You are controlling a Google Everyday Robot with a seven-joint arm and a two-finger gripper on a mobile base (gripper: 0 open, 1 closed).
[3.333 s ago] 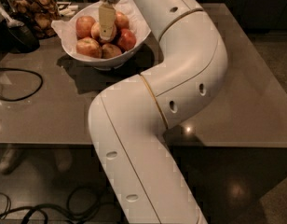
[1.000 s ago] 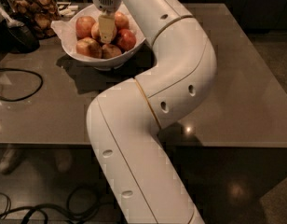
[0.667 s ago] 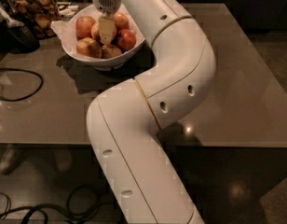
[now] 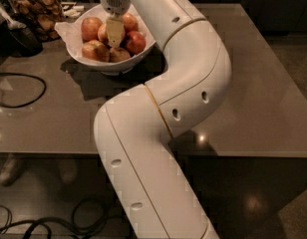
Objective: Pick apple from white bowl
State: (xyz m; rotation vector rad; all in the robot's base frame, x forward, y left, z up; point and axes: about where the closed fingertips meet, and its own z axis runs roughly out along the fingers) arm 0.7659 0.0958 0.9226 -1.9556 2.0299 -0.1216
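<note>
The white bowl (image 4: 108,66) with a crumpled paper liner stands on the grey table at the back left and holds several apples. My gripper (image 4: 113,32) is down inside the bowl, among the apples. A pale yellow-orange apple (image 4: 101,33) lies right against the gripper's left side, partly hidden by it, and no sticker shows on it. A deep red apple (image 4: 136,42) lies to the gripper's right. A large blushed apple (image 4: 91,28) lies at the left. My white arm runs from the bottom of the view up to the bowl.
A glass jar of brown snacks (image 4: 36,8) stands left of the bowl, with a dark object (image 4: 18,38) beside it. A black cable (image 4: 24,91) loops on the table's left part. The table's front edge (image 4: 54,154) runs across the view, with cables on the floor below.
Since the oldest frame the arm has shifted left and the gripper has gone lower among the apples. Over the last second nothing has visibly moved.
</note>
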